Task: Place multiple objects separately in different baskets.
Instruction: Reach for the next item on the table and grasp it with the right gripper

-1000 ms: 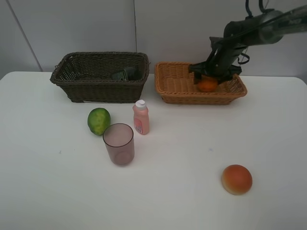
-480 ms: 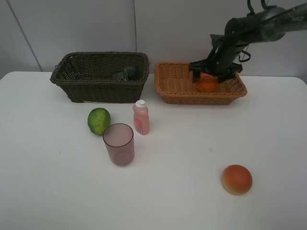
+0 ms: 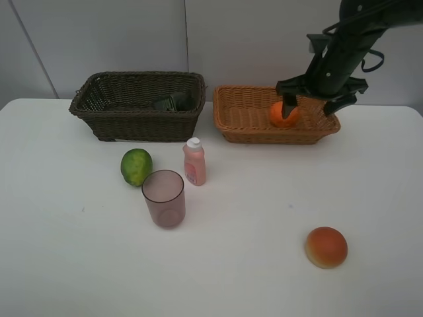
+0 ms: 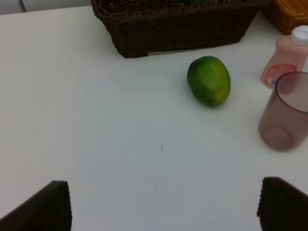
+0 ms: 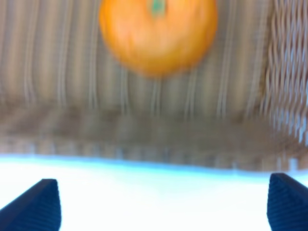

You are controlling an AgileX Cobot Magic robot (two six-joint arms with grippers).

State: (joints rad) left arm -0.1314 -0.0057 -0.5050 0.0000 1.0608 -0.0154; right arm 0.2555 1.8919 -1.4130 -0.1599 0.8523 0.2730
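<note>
The orange (image 3: 283, 114) lies free in the light tan basket (image 3: 244, 129); the blurred right wrist view shows it (image 5: 158, 33) on the basket floor (image 5: 62, 77). My right gripper (image 3: 310, 105) hovers open and empty just above and to the right of it, fingertips (image 5: 38, 204) wide apart. The dark green bottle (image 3: 173, 102) lies in the dark brown basket (image 3: 132, 125). On the table stand the green fruit (image 3: 136, 166), pink bottle (image 3: 194, 162) and mauve cup (image 3: 163, 198); the peach-like fruit (image 3: 326, 247) lies front right. My left gripper (image 4: 163, 207) is open and empty over bare table, well short of the green fruit (image 4: 209, 80).
The white table (image 3: 66, 251) ends at a grey wall close behind both baskets. In the left wrist view the cup (image 4: 284, 113) and pink bottle (image 4: 286, 62) stand close together beside the green fruit, with the dark basket (image 4: 178, 24) just beyond.
My right gripper has risen and moved right, away from the orange, which stays in the tan basket. Nothing else has moved.
</note>
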